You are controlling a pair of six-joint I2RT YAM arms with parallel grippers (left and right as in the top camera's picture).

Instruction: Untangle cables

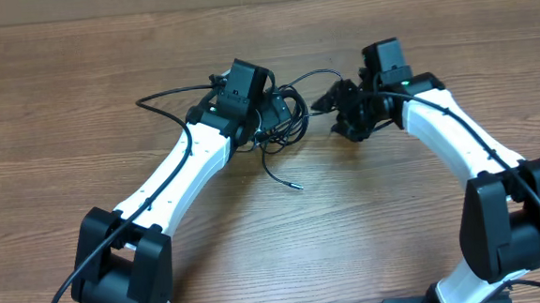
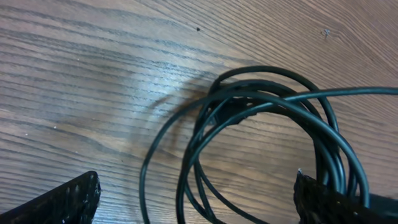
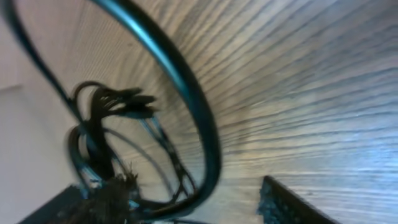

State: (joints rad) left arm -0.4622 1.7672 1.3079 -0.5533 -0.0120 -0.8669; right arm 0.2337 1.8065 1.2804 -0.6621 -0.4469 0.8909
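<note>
Left gripper (image 2: 196,186) spread wide astride the cables (image 2: 249,102), likely to anchor them; right gripper (image 3: 193,186) apart around one loop (image 3: 208,124), unclamped.

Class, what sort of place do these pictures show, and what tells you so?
Probably a robotics lab bench: a left arm and right arm, white and black, reach over a wood-grain table, with thin black cables tangled between them.

The thin black cables (image 2: 267,99) wore a smooth, glossy sheath on the matt, grained brown wooden table (image 2: 93,74); my left claw's black fingers (image 2: 62,202) looked rough, pebbled plastic, my white arm shells (image 1: 173,176) smooth.
</note>
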